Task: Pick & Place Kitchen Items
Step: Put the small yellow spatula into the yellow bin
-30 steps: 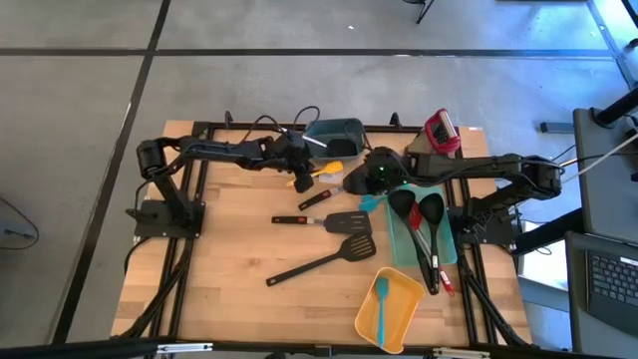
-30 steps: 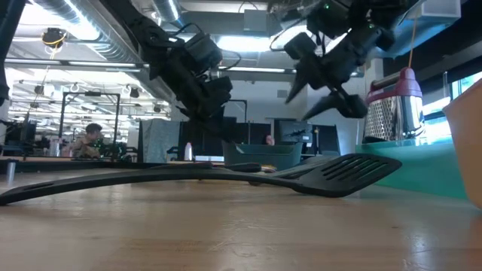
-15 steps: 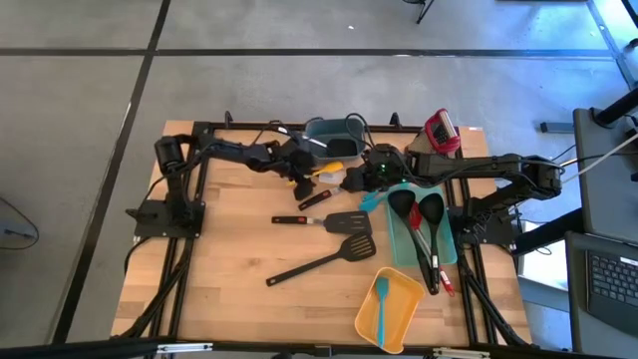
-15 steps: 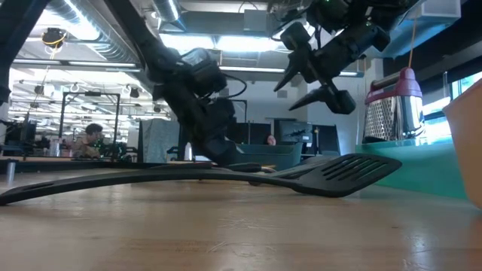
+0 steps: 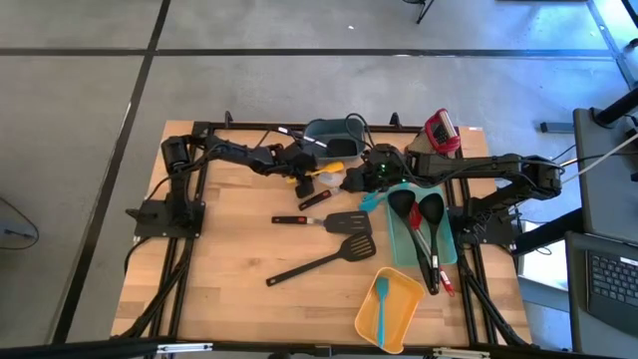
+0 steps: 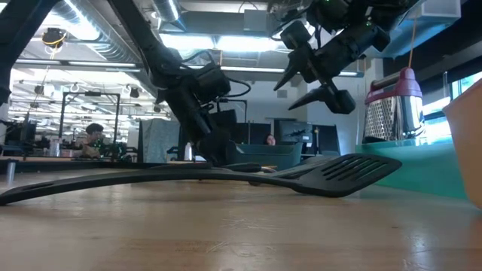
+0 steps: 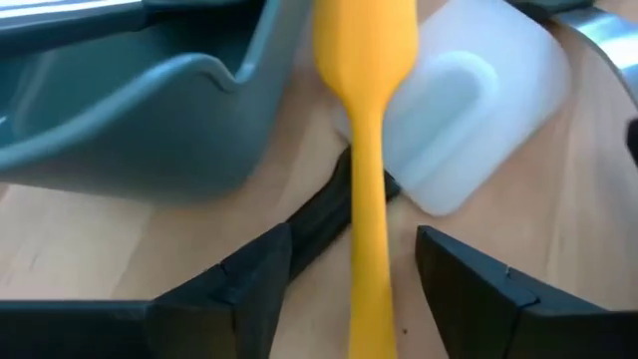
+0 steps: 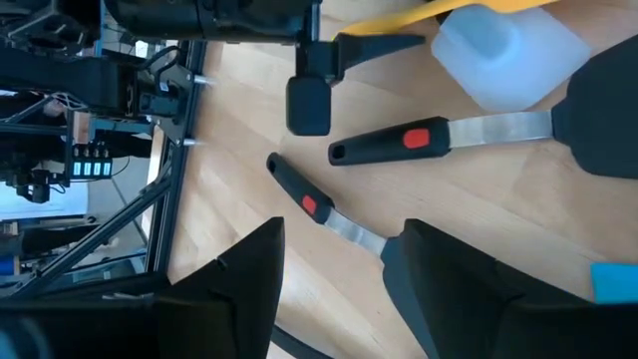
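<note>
An orange spatula (image 7: 367, 179) lies on the table beside a teal bin (image 5: 334, 135), its handle crossing a black handle (image 7: 317, 217). A white container (image 7: 469, 110) lies right next to it. My left gripper (image 7: 354, 294) is open and low over the table (image 5: 304, 178). Its fingers stand on either side of the orange handle without touching it. My right gripper (image 5: 359, 179) hangs open and empty above the table (image 6: 316, 83). Two red-trimmed black-handled utensils (image 8: 399, 145) (image 8: 309, 204) lie below it.
Two black turners (image 5: 344, 221) (image 5: 319, 261) lie mid-table. A teal tray (image 5: 399, 249) at the right holds black ladles. A yellow container (image 5: 399, 309) with a teal spatula sits near the front edge. A red grater (image 5: 442, 130) stands at the far right.
My left gripper has sunk from well above the table down to the orange spatula's handle. My right gripper has stayed in place and tipped slightly. The utensils have not moved.
</note>
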